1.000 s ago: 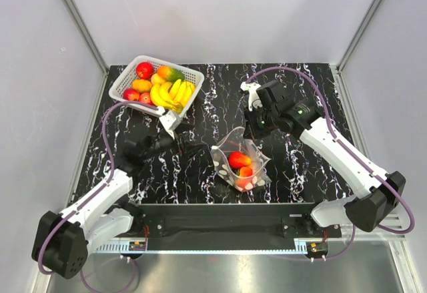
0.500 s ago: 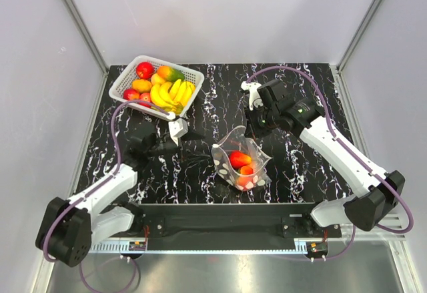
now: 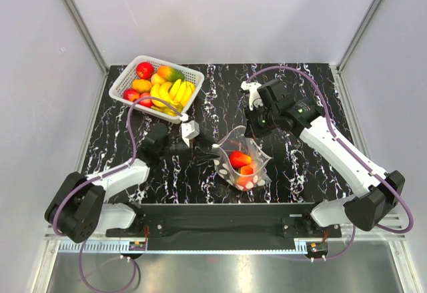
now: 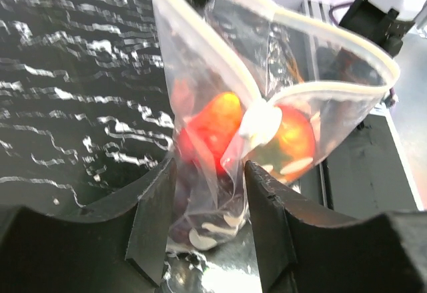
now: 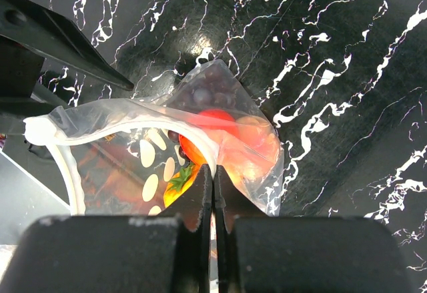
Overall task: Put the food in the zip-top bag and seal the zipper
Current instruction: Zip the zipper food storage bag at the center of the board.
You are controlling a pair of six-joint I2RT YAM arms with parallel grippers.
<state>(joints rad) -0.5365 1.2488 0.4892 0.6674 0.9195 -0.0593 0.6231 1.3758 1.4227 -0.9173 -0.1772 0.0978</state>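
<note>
The clear dotted zip-top bag (image 3: 241, 163) stands open mid-table, with red (image 3: 237, 158) and orange fruits inside. My right gripper (image 3: 252, 137) is shut on its far rim; in the right wrist view (image 5: 214, 178) the jaws pinch the white zipper strip (image 5: 127, 115), with a red fruit (image 5: 217, 119), a peach (image 5: 259, 147) and dark grapes (image 5: 200, 94) below. My left gripper (image 3: 205, 153) is open at the bag's left side. In the left wrist view (image 4: 208, 229) its jaws are at the bag's upper left corner without closing on it.
A white lattice basket (image 3: 125, 83) at the back left holds bananas (image 3: 171, 94) and several round fruits. A metal rail (image 3: 220, 207) runs along the table's near edge.
My left arm has swung right, away from the basket, and its open jaws now sit at the bag's left corner. The right gripper and the bag have stayed put.
</note>
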